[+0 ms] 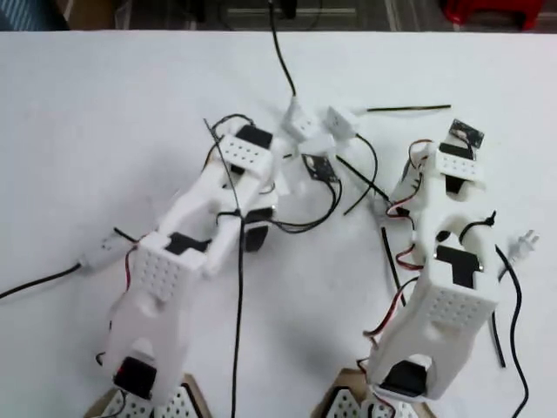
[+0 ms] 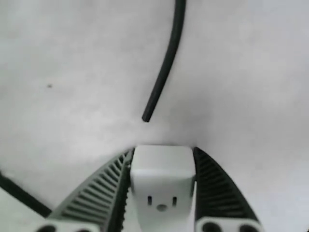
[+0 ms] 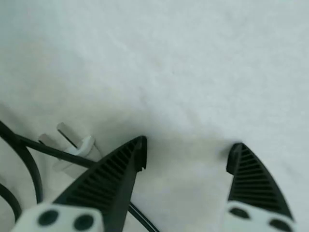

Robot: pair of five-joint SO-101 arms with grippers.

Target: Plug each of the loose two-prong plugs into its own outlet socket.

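Between the left gripper (image 2: 163,152) fingers (image 2: 104,188): a white outlet socket (image 2: 161,169), clamped on both sides, its slotted face turned back toward the wrist camera. Just ahead of the fingertips and past the socket, a loose black cable end (image 2: 153,99) lies on the white table (image 2: 58,58), apart from the socket.

Right gripper (image 3: 188,150): spread wide, with nothing between its fingers (image 3: 113,179). The tips are low over the table; contact can't be told. Just outside one finger a white two-prong plug (image 3: 77,145) lies flat, unplugged, prongs pointing away from the gripper. Its black cord (image 3: 29,145) passes behind that finger. Whether the finger touches the plug can't be told.

High view: the left arm (image 1: 174,252) stretches toward the far middle of the table. Around its gripper end sits a cluster of white socket blocks (image 1: 345,120) with black cords, and which block is the gripped one is hard to tell. The right arm (image 1: 444,287) stands to the other side. A pronged plug (image 1: 523,245) lies loose just beside it, back from its gripper end. It may or may not be the plug seen at the right finger. A small white connector (image 1: 103,251) on a black cable lies well behind the left gripper, beside that arm; its type is too small to tell.
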